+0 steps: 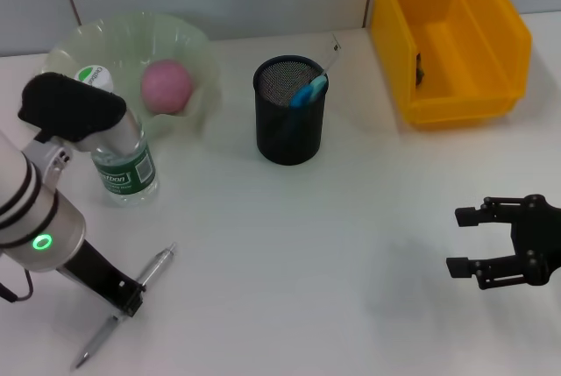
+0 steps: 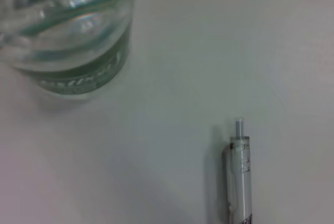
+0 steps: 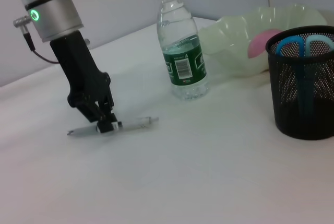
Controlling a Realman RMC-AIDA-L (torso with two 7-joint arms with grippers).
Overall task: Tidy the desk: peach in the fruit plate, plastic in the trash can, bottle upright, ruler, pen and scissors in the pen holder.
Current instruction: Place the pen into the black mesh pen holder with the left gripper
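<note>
Landmark: pen holder (image 1: 290, 111).
Front of the holder: bare desk (image 1: 298, 253), open passage.
Left of the holder: upright bottle (image 1: 123, 159), fruit plate (image 1: 131, 52) behind it, standing close together.
Right of the holder: yellow bin (image 1: 451, 39), gap between them.

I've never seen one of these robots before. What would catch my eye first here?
Probably the left gripper, down on the white table and closed around a pen lying flat beside an upright water bottle. Next comes the bright yellow bin at the far right, with the black mesh pen holder and its blue-handled scissors mid-table.
</note>
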